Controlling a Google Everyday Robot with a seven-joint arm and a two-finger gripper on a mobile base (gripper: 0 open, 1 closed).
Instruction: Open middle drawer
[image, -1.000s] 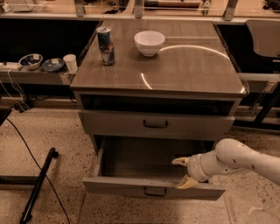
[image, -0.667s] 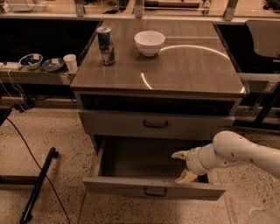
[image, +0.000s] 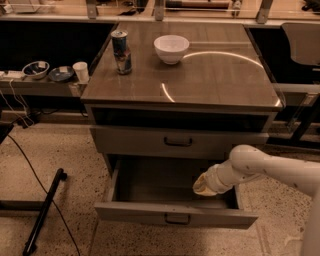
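Gripper (image: 202, 185) sat inside middle drawer (image: 150, 212), toward its 3 o'clock side, grasp impossible to tell, likely placed to draw the front from behind; drawer stood well out at cabinet's (image: 220, 80) 6 o'clock.

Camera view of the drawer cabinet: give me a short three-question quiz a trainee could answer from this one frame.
1. True or false: the middle drawer is pulled out.
2. Where is the gripper? A) on the tabletop B) inside the pulled-out drawer, toward its right side in the picture C) down on the floor
3. Fill in: the drawer above, with the black handle, is ___.

Key: 1 true; 2 B; 3 closed.
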